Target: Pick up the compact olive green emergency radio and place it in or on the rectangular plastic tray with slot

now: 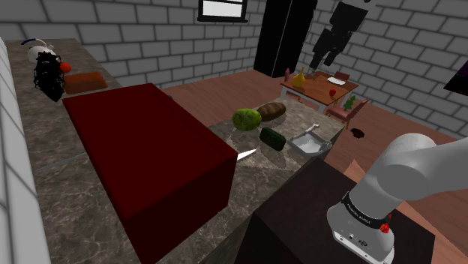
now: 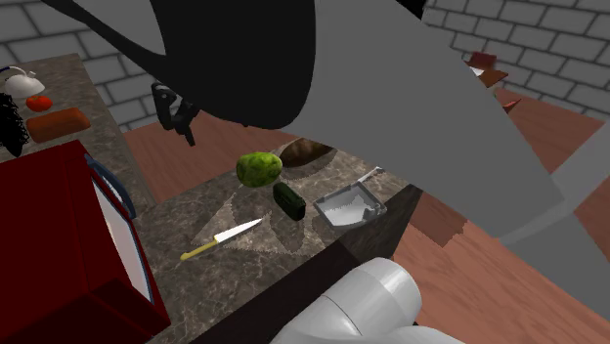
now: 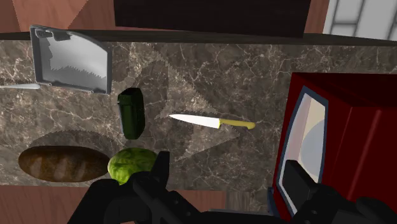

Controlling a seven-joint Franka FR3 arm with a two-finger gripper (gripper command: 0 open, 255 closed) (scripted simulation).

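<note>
zero steps are done: your gripper [image 3: 226,170] hangs open, empty, above the counter [image 3: 222,70]. the olive radio [image 3: 132,112] lies untouched, with the tray [image 3: 73,60] near at three o'clock in the shoulder view. grasp, lift and placing remain.

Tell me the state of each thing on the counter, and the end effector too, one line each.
End effector: open, empty, above the counter.
Tray: upright, empty.
Radio: lying on the counter, not held, outside the tray.
Knife: lying flat, blade tip toward the radio.
Loaf: whole, lying on the counter.
Green vegetable: whole, beside the loaf.
</note>
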